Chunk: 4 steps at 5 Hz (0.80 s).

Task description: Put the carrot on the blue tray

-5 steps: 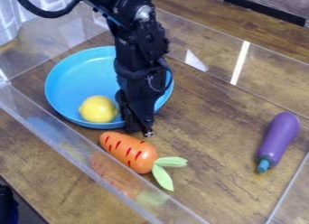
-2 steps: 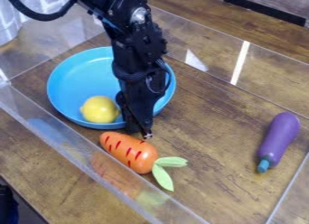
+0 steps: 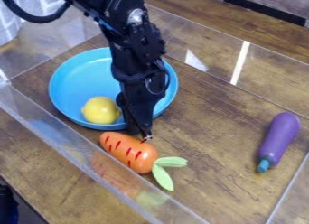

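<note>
The carrot (image 3: 130, 151) lies on the wooden table in front of the blue tray (image 3: 75, 80), its pale green top pointing right. It sits outside the tray, close to the rim. My gripper (image 3: 146, 134) points almost straight down with its dark fingers together, and the tips sit just above the carrot's thick end, by the tray's near rim. Nothing shows between the fingers. The arm hides the tray's right part.
A yellow ball (image 3: 101, 109) rests inside the tray. A purple eggplant (image 3: 277, 140) lies at the right. Clear plastic walls (image 3: 72, 146) run along the front and left of the table.
The tray and the yellow ball in it have slid a little to the right. The gripper has moved a little down toward the carrot, which has stayed where it was.
</note>
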Each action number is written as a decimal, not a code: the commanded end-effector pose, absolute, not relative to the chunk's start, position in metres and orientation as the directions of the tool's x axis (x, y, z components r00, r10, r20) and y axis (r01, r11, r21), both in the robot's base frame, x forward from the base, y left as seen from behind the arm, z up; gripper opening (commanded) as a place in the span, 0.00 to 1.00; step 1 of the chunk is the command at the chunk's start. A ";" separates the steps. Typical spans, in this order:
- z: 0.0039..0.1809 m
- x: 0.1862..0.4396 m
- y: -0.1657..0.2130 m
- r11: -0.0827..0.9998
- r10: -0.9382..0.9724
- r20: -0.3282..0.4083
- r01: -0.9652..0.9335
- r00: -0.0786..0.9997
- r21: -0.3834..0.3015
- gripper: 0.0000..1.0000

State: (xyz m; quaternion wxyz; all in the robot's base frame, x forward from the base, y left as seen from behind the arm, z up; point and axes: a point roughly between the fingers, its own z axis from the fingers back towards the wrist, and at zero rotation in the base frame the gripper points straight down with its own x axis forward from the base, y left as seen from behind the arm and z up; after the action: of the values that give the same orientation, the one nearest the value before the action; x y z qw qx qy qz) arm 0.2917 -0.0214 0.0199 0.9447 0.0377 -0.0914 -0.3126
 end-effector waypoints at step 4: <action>0.019 0.278 -0.031 0.762 -0.647 0.178 0.638 0.742 0.109 0.00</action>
State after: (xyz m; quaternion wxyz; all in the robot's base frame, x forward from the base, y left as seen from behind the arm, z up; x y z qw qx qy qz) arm 0.2832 -0.0267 0.0198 0.9360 0.0243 -0.1068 -0.3346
